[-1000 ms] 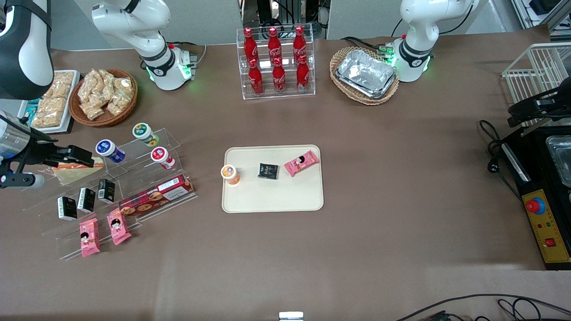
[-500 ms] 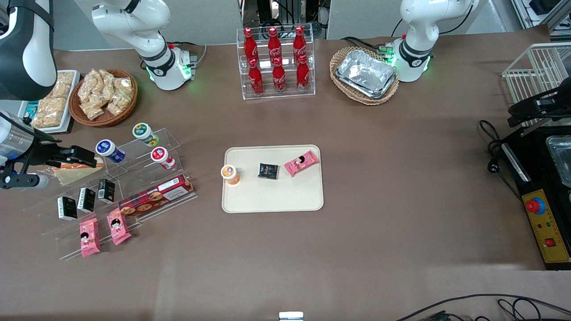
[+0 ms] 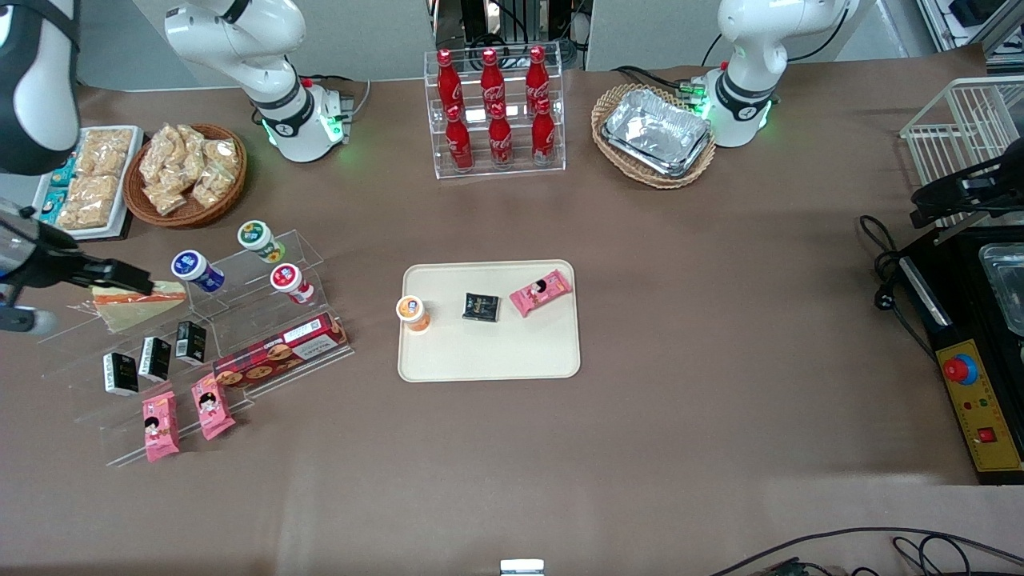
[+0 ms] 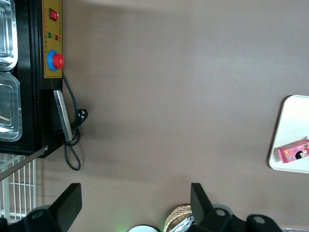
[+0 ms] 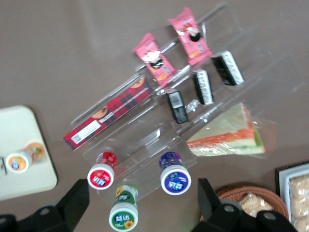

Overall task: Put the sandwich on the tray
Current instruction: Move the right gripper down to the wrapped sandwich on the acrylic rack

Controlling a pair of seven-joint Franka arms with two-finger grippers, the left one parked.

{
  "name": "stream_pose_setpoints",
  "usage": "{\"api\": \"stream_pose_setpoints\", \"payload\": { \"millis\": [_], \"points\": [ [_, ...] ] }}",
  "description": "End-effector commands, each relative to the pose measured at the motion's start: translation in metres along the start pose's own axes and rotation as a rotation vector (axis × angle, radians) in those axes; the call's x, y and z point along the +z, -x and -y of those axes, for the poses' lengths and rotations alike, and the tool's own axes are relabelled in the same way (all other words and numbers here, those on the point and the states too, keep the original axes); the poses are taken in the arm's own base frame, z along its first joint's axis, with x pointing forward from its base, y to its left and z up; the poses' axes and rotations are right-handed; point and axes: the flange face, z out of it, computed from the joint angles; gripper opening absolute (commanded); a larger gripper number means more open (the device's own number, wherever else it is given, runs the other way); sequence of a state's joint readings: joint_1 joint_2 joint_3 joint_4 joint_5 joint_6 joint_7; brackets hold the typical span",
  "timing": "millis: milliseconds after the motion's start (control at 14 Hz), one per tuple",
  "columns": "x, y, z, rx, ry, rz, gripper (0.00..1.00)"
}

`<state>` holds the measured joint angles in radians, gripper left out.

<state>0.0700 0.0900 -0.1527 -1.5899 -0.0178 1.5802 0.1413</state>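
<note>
On the upper step of the clear acrylic display stand [image 3: 240, 320], toward the working arm's end of the table, the sandwich [image 3: 138, 303] lies flat and untouched, so the task is at its start: nothing has been lifted, and the pickup, the carry and the set-down all seem to remain. The gripper [image 5: 140, 205] hovers above the stand with its two dark fingers spread wide and nothing between them; in the right wrist view the sandwich [image 5: 229, 136] sits off to one side of the fingers rather than between them, so I judge the approach is not yet lined up.

The sandwich is a triangular wedge sealed in crinkled clear film, with pale bread and orange-red and green layers along its cut edge; it will likely be soft and the wrap slippery. The tray [image 3: 488, 364] is a flat cream rectangle with rounded corners and a low rim, matte and rigid-looking, well apart from the stand. It already carries a small orange-lidded cup [image 3: 413, 312], a black packet [image 3: 481, 307] and a pink snack packet [image 3: 541, 292], all in the half farther from the front camera, leaving the nearer half bare for the wedge.
</note>
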Motion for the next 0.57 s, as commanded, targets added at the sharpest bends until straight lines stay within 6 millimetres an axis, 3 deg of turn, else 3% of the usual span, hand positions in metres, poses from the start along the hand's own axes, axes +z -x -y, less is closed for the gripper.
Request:
{"api": "stream_pose_setpoints", "payload": {
  "millis": [0,214,500],
  "points": [
    [-0.014,0.003,-0.031,0.236,0.049,-0.012,1.0],
    [-0.013,0.002,-0.079,0.504,0.046,-0.01,1.0],
    [0.01,0.004,-0.12,0.841,0.06,0.053,1.0]
  ]
}}
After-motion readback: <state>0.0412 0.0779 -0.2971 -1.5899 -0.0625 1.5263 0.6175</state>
